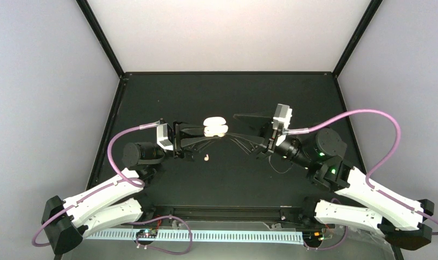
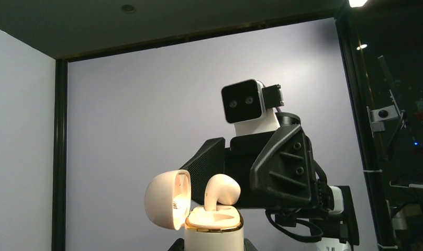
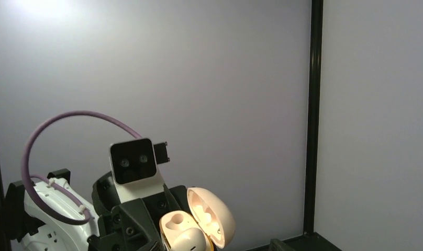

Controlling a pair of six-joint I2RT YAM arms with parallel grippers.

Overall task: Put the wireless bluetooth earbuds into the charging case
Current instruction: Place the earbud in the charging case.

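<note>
**One bud standing in the case, one left on the table**

The charging case point(image 2: 213, 231) was off the table point(image 1: 206, 97) with its lid swung open, its base clamped in the closed left gripper point(image 1: 216, 133). The first earbud point(image 2: 222, 190) stood in the case, head proud of the rim, so seating looked unfinished. Just right of the case, the right gripper point(image 1: 234, 128) hung with fingers spread, apparently gripping nothing. The second earbud point(image 1: 206, 157) lay on the table below the case, toward the arm bases. The next move likely called for a light downward press on the standing bud, then fetching the loose one.
</note>
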